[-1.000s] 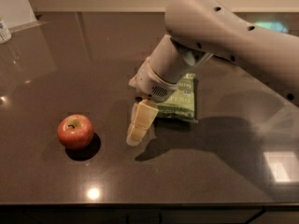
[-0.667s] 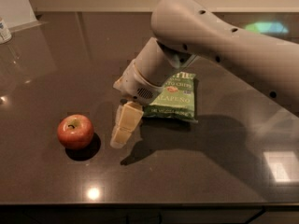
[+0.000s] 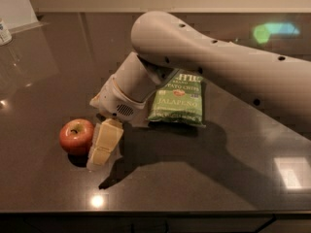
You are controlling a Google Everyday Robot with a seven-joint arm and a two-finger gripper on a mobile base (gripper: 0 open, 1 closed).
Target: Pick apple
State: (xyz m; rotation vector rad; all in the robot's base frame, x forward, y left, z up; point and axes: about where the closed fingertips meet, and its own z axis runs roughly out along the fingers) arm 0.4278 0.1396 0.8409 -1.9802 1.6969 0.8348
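Observation:
The apple point(image 3: 75, 136), small, red and shiny with a yellowish patch near its stem dimple, sits on the dark countertop point(image 3: 53, 72) at the left front. My gripper point(image 3: 103, 144), cream-coloured, hangs from the large grey-white arm point(image 3: 204, 57) and sits low over the counter, right beside the apple's right side and seemingly touching it. The arm reaches in from the right and crosses above the green chip bag.
A green jalapeño chip bag point(image 3: 177, 101) lies flat just right of the gripper, partly under the arm. A small white container point(image 3: 4, 32) and a pale panel point(image 3: 17, 6) stand at the far left back. The counter's front edge point(image 3: 146, 212) runs close below.
The arm has swung left and lower, bringing the gripper from beside the chip bag to right against the apple. The apple and the bag have not moved.

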